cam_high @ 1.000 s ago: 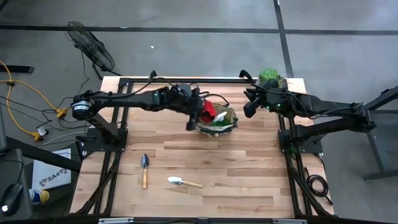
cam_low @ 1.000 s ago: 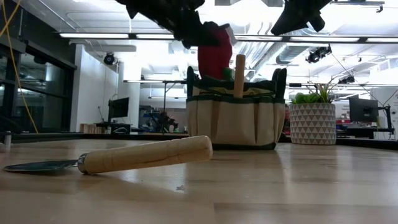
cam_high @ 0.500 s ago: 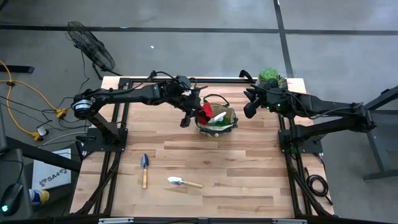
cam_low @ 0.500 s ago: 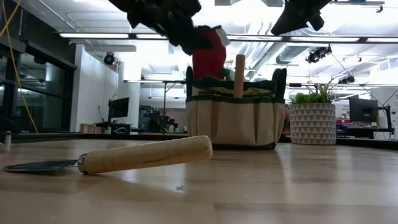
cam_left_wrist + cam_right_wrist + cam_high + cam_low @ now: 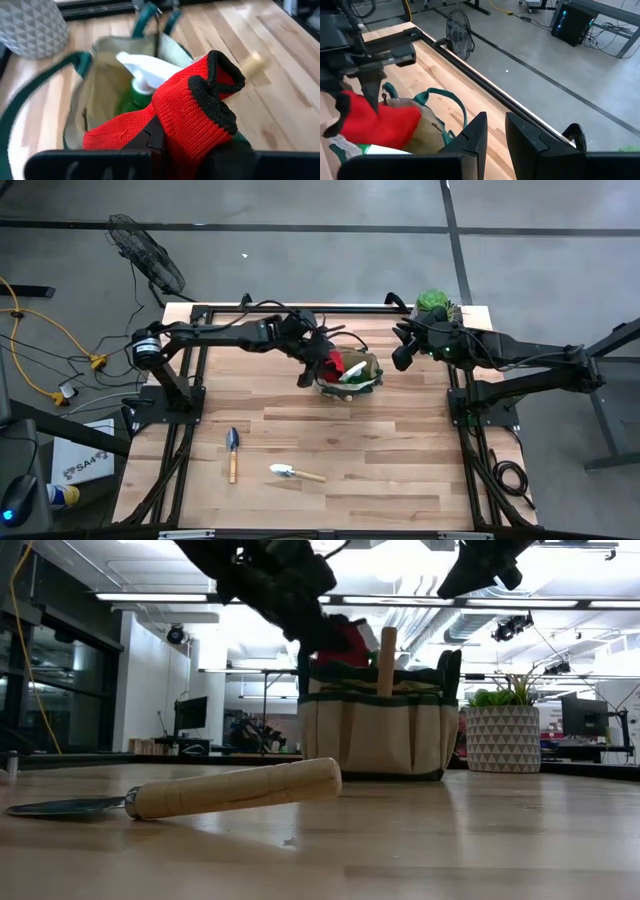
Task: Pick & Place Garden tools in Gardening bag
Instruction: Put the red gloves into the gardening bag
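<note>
The tan gardening bag (image 5: 355, 375) with dark green trim stands at the table's far middle; it also shows in the low view (image 5: 380, 730). In it are a green spray bottle with a white head (image 5: 137, 75) and a wooden handle (image 5: 386, 660). My left gripper (image 5: 318, 365) is shut on a red glove with black trim (image 5: 195, 110) at the bag's left rim. My right gripper (image 5: 400, 352) hangs open and empty, high to the right of the bag. Two wooden-handled trowels (image 5: 232, 452) (image 5: 295, 473) lie flat on the table near the front. My left gripper pinches the red glove's knit body (image 5: 165, 120) between its two fingers, away from the black-trimmed cuff (image 5: 217, 75). The fingers slant down from the table's left side. The glove sits bunched at the bag's mouth (image 5: 345, 638), its lower part behind the bag's rim.
A green succulent in a pale patterned pot (image 5: 435, 305) stands at the far right corner, behind my right gripper. The bag's green loop handles (image 5: 150, 15) stand up at its rim. The near trowel (image 5: 230, 788) lies across the front of the low view.
My left gripper first drew back a little toward the table's left with the red glove held high, then came back to the bag and went down. The glove now sits lower, at the bag's mouth. My right arm has kept still.
</note>
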`<state>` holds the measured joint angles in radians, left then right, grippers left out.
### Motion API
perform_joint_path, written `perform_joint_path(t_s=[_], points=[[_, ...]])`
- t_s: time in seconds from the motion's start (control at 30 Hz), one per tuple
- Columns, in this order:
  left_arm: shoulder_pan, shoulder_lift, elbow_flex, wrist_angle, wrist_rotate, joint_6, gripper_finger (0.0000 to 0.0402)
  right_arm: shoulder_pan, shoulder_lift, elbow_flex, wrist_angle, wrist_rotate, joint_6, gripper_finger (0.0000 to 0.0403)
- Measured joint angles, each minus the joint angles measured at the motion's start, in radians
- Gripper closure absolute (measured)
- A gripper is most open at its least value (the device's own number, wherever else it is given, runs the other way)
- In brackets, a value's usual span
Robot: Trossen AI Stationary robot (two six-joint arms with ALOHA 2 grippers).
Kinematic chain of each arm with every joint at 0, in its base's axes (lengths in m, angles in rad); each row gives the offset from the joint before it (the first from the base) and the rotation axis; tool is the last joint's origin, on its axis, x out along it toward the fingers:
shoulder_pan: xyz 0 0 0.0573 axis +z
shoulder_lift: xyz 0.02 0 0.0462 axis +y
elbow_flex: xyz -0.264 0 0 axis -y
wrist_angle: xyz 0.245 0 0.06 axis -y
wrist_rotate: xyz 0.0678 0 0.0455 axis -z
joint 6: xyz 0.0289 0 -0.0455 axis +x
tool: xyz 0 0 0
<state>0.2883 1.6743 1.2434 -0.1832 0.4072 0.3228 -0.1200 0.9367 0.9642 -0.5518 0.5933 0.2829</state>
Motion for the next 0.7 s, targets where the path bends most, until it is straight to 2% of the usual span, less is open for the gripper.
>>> perform_joint_path(t_s=[0.23,0.37,0.47,0.7], points=[[-0.001,0.016,0.002,0.018,-0.104,-0.172,0.0358,0.000,0.000,0.000,0.000,0.000,0.000,0.0344],[-0.001,0.017,0.002,0.031,-0.105,-0.204,0.0339,0.000,0.000,0.000,0.000,0.000,-0.019,0.0344],[-0.001,0.017,0.002,0.030,-0.098,-0.209,0.0289,0.000,0.000,0.000,0.000,-0.001,-0.026,0.0344],[-0.001,0.002,0.003,0.023,-0.077,-0.253,0.0140,0.000,0.000,0.000,-0.029,-0.001,-0.026,0.0344]])
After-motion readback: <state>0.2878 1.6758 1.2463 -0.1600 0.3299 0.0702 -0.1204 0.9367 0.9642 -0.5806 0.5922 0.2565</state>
